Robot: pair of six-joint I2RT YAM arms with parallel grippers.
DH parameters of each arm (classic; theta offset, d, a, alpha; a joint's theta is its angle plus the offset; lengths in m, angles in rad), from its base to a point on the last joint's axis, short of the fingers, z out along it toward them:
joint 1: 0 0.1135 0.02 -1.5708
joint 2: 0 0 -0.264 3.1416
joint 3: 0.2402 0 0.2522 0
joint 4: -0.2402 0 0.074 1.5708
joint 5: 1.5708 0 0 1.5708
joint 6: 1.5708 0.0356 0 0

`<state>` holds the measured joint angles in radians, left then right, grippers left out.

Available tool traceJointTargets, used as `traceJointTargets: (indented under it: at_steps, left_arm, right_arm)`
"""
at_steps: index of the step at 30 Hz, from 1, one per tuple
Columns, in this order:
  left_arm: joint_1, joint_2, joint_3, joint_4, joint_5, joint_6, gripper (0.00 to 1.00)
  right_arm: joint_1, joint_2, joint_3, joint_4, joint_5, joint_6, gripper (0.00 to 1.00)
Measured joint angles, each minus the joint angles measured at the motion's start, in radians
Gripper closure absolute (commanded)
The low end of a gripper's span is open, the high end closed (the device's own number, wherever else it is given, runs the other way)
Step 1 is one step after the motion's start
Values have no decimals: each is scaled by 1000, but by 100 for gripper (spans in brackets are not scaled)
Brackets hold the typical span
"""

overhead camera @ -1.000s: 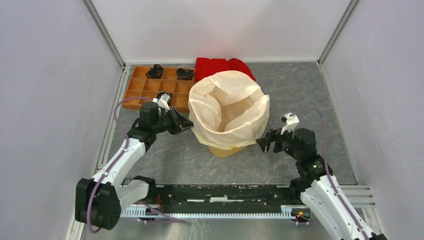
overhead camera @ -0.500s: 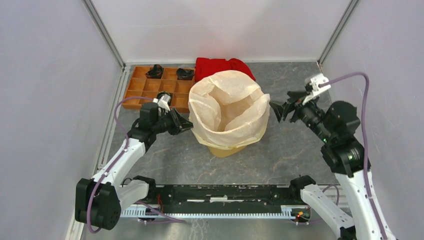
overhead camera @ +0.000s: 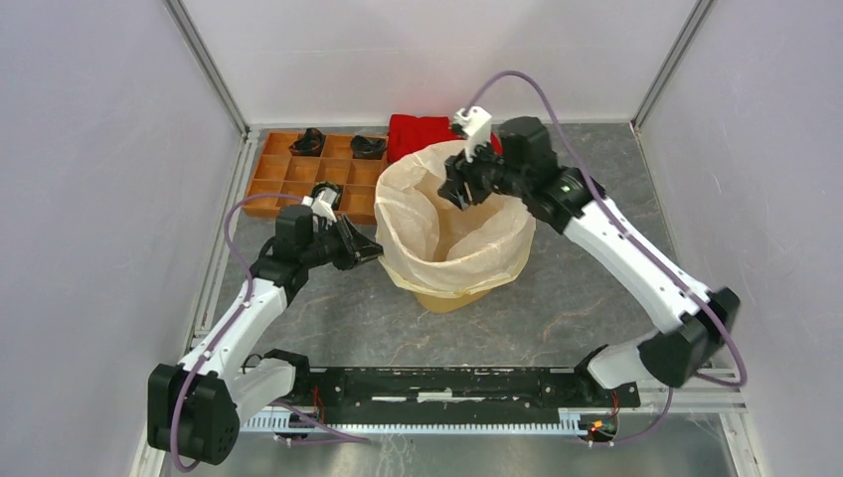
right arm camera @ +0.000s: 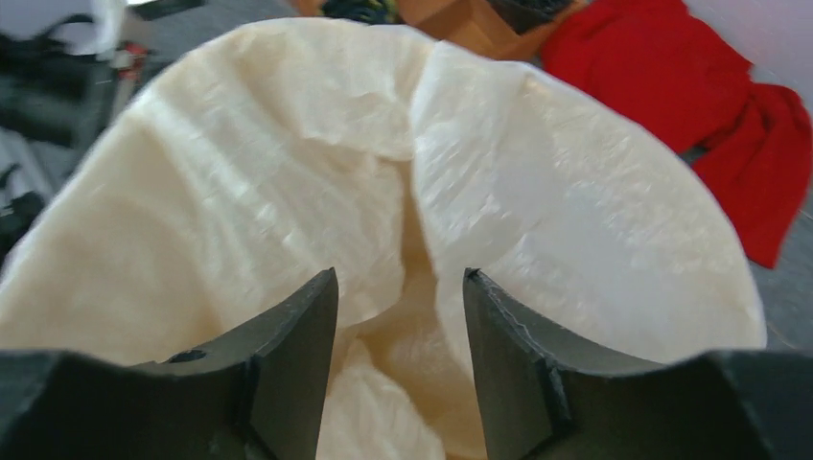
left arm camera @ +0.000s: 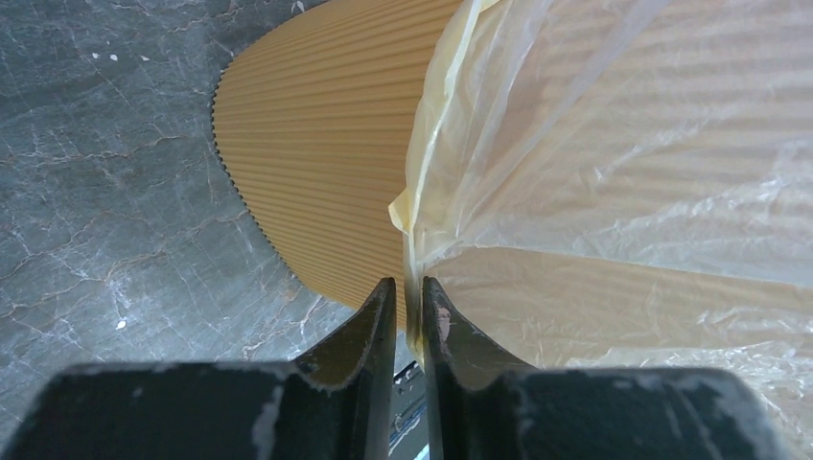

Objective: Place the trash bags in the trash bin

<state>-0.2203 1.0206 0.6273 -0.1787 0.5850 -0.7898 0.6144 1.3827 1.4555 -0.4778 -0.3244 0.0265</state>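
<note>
Cream-white trash bag (left arm camera: 623, 172) plastic is pinched at a folded edge between the nearly closed fingers of the left gripper (left arm camera: 407, 292), at the bag's left side, just outside the rim. Behind that fold, the ribbed yellow-orange wall of the trash bin (left arm camera: 316, 172) is seen, standing on the grey marbled table (overhead camera: 596, 179).

The right gripper (right arm camera: 401, 278) is held over the far side of the bag's mouth with its fingers spread apart. Wrinkled plastic is seen in the gap between them, but whether it is touched cannot be told.

The bag is set inside the bin as a liner. Its mouth is open and facing up, and its upper part is draped over the rim and hangs down the outside. Only the bin's tapering base is left uncovered in the top view. Inside, the plastic is gathered into deep folds.

Just beyond the bin, a red cloth (overhead camera: 427, 131) is crumpled against the back wall. To its left lies a brown wooden compartment tray (overhead camera: 298, 177), with two dark items (overhead camera: 308, 142) resting in its far row.
</note>
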Motion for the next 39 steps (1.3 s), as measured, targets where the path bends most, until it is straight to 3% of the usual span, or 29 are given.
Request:
traceJointTargets:
  at_steps: [2, 6, 10, 15, 23, 27, 32, 39]
  left_arm:
    - [0, -7, 0, -4, 0, 0, 77]
    - [0, -23, 0, -8, 0, 0, 77]
    - [0, -34, 0, -9, 0, 0, 77]
    - [0, -60, 0, -42, -9, 1, 76]
    - [-2, -90, 2, -89, -37, 23, 73]
    - [-2, -87, 5, -105, -45, 37, 66]
    - [-2, -89, 10, -113, -58, 54, 55]
    - [-2, -110, 18, -128, -60, 55, 53]
  right_arm:
    - [27, 76, 68, -40, 105, -34, 56]
    - [67, 183, 153, -105, 372, -88, 56]
    - [114, 253, 172, -92, 729, -153, 48]
    - [205, 279, 171, -74, 946, -211, 33]
    - [293, 127, 84, -100, 848, -219, 6]
    - [289, 95, 53, -139, 751, -232, 6]
    - [281, 226, 81, -202, 640, -233, 6]
    - [229, 329, 71, -235, 431, -222, 7]
